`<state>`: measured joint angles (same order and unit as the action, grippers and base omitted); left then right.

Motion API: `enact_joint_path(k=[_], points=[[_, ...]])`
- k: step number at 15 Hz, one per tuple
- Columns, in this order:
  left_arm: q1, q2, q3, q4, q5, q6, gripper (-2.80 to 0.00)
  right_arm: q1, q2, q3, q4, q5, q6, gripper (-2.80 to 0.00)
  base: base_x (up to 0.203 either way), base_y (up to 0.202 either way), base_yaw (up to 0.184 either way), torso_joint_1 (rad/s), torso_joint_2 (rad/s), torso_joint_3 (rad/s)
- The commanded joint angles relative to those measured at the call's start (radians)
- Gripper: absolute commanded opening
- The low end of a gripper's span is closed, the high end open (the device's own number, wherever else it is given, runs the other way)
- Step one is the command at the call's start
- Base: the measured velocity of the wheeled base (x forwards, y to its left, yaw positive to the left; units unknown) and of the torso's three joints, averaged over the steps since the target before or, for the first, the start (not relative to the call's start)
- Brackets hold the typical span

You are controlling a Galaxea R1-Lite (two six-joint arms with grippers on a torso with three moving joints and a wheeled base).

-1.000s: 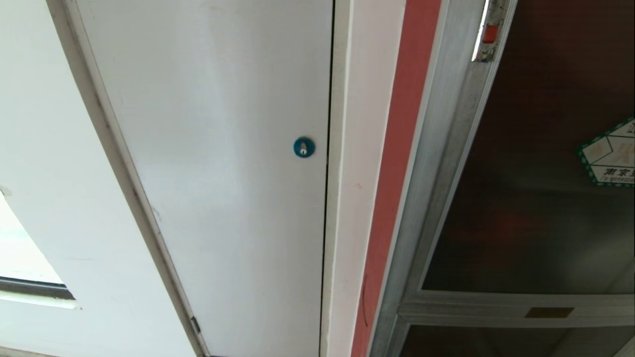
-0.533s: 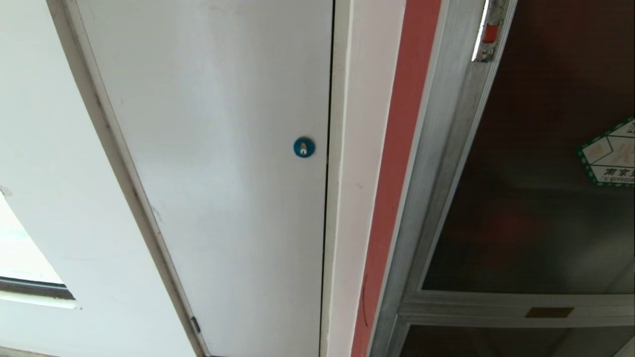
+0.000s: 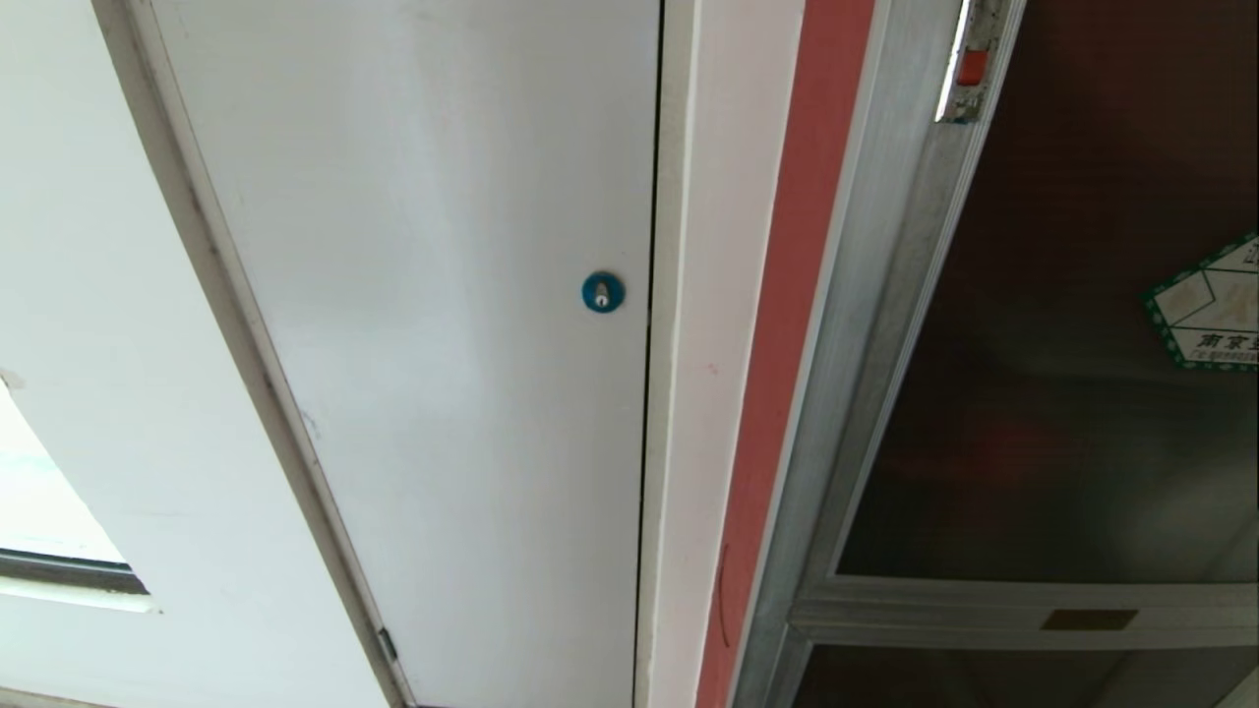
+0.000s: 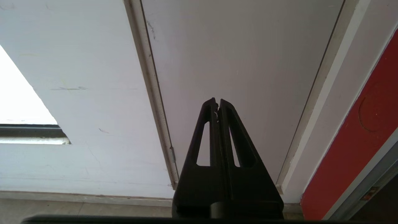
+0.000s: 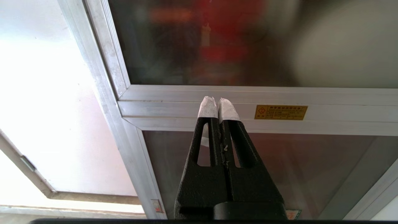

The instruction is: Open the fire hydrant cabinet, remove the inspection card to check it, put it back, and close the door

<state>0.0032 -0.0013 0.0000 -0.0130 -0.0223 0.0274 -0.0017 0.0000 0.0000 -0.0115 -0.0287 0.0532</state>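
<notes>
right gripper (image 5: 217, 107): fingers pressed together, empty, facing the frame rail below the door (image 3: 1072, 324) | left gripper (image 4: 217, 104): closed, parked facing white panel (image 3: 423, 295) | step: nothing begun, door shut, inspection card partly seen | next: reach the red latch (image 3: 972, 67)

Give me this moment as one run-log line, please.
door: closed | left end effector: shut, empty | right end effector: shut, empty, facing door frame

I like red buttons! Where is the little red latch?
In the head view, the small red latch sits top right, on the silver aluminium door frame.
</notes>
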Motion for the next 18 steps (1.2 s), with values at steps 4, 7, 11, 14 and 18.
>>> enact_joint_path(k=[4,7,11,14,18], points=[[0.000,0.001,0.011,-0.001,0.001,0.000,-2.80,0.000,0.001,0.003,-0.001,0.000,0.000,-2.80,0.000,0.000,0.000,0.000,0.00,0.000],[0.000,0.001,0.011,-0.001,-0.001,0.000,-2.80,0.000,0.002,0.003,0.000,0.000,0.000,-2.80,0.000,0.000,0.000,0.000,0.00,0.000],[0.000,0.001,0.011,-0.001,-0.001,0.000,-2.80,0.000,0.001,0.005,0.000,0.000,0.000,-2.80,0.000,0.000,0.000,0.000,0.00,0.000],[0.001,0.001,0.011,-0.001,-0.001,0.000,-2.80,0.000,0.001,0.004,0.001,0.000,0.000,-2.80,0.000,0.000,0.000,0.000,0.00,0.000],[0.000,0.001,0.011,-0.001,-0.001,0.000,-2.80,0.000,0.002,0.003,0.001,0.000,0.006,-2.80,0.000,0.000,0.000,0.000,0.00,0.000]])
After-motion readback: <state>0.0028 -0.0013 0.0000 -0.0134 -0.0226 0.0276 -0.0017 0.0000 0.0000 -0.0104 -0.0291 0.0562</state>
